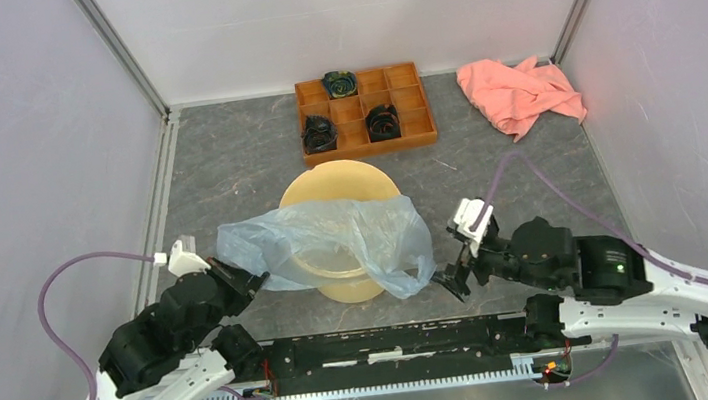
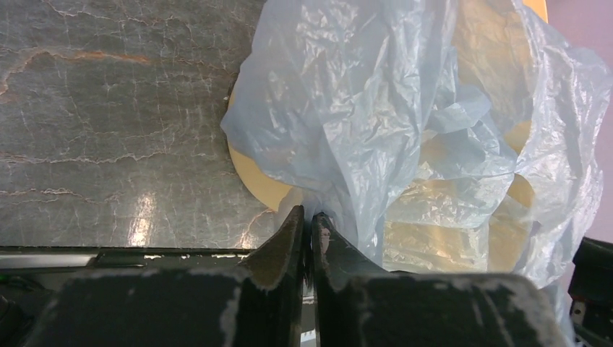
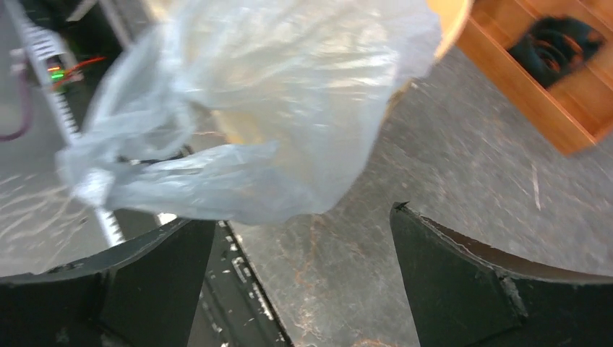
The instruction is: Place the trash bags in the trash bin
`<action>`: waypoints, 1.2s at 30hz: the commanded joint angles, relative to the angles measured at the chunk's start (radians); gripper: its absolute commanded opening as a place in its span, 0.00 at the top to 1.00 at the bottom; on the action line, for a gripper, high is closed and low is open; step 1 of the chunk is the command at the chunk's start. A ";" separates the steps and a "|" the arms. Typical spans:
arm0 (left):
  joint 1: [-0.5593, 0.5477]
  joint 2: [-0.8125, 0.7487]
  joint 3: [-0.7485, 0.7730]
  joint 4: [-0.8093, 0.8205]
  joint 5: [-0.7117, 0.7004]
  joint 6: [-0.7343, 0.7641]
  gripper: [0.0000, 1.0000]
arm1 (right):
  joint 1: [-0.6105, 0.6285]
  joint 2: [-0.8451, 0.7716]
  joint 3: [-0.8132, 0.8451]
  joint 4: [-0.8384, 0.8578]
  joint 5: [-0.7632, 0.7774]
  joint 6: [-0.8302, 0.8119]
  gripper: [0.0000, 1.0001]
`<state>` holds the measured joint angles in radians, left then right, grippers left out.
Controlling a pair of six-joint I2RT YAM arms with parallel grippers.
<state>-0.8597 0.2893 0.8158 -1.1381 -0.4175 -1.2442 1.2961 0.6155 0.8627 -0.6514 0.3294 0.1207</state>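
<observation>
The pale blue-grey trash bag [image 1: 335, 242] lies draped over the round pale yellow trash bin [image 1: 338, 184] in the middle of the table, covering most of its opening and hanging down its near right side. My left gripper [image 1: 257, 281] is shut on the bag's near left edge; in the left wrist view the gripper [image 2: 309, 217] pinches the bag [image 2: 376, 123] in front of the bin [image 2: 260, 181]. My right gripper [image 1: 455, 282] is open and empty, just right of the bag's hanging corner. In the right wrist view the gripper [image 3: 303, 217] sits below the bag [image 3: 246, 123].
An orange-brown compartmented wooden tray [image 1: 420, 134] holding dark coiled items stands behind the bin. A salmon-pink cloth [image 1: 519, 91] lies at the back right. White walls and metal rails enclose the grey table. The black arm base bar [image 1: 396, 341] runs along the near edge.
</observation>
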 commanded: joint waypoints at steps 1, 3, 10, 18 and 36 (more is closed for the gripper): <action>-0.001 -0.029 -0.001 0.017 -0.017 -0.007 0.85 | 0.003 -0.021 0.102 -0.088 -0.317 -0.097 0.02; -0.001 -0.048 0.009 0.003 -0.018 -0.011 0.85 | 0.004 0.009 0.167 -0.100 -0.435 -0.113 0.02; -0.001 -0.093 0.015 -0.049 -0.033 -0.053 0.82 | 0.005 0.217 0.371 0.026 -0.424 -0.087 0.02; -0.001 -0.157 -0.002 -0.010 -0.040 -0.084 0.83 | 0.194 0.560 0.529 0.045 0.245 0.041 0.02; -0.001 -0.163 0.002 -0.025 -0.108 -0.073 0.81 | 0.448 0.834 0.650 -0.428 0.685 0.334 0.02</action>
<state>-0.8597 0.1360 0.8120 -1.1797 -0.4698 -1.2804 1.7226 1.5169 1.5780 -1.1004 1.0477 0.3744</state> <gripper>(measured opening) 0.188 0.978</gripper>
